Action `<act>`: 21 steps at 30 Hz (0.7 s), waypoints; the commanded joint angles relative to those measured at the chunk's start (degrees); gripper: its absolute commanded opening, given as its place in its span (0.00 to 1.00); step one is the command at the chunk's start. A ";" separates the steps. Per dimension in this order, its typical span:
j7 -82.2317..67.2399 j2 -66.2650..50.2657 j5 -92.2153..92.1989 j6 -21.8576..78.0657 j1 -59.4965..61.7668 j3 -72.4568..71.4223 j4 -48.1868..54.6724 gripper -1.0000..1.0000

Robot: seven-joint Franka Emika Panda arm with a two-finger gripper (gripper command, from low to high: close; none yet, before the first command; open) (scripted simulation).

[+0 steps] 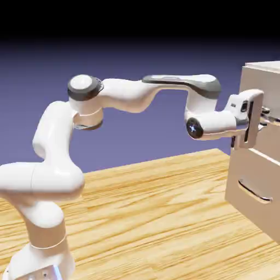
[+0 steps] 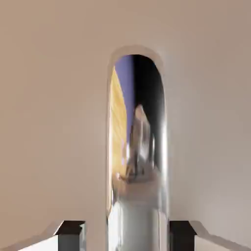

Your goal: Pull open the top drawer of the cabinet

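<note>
The beige-tan cabinet (image 1: 261,219) stands at the exterior view's right edge. My gripper (image 1: 266,117) is pressed up to the top drawer (image 1: 273,139), level with its handle. In the hand view the drawer's flat front (image 2: 49,98) fills the picture. Its curved silver bar handle (image 2: 139,147) runs up the middle between my two fingertips (image 2: 71,235). The jaws stand narrow around the bar: the right tip sits against it and a thin gap shows on the left. The drawer front looks flush with the cabinet.
The lower drawer with its own silver handle (image 1: 255,191) sits below my hand. The wooden table (image 1: 153,219) spreads out under the arm, and the arm's elbow (image 1: 85,87) rises at the left.
</note>
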State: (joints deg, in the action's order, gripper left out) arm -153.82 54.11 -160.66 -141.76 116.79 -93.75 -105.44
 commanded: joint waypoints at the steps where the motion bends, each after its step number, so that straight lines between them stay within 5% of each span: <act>1: -2.19 -2.07 -0.08 -0.64 0.26 -1.07 0.24 0.00; 6: -12.45 -12.31 0.45 -3.11 -0.62 -4.56 -0.61 0.00; 21: -11.03 -10.21 2.48 4.43 -27.72 18.94 -25.73 0.00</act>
State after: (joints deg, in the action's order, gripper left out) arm -164.73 43.86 -158.75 -137.38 89.21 -74.79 -131.31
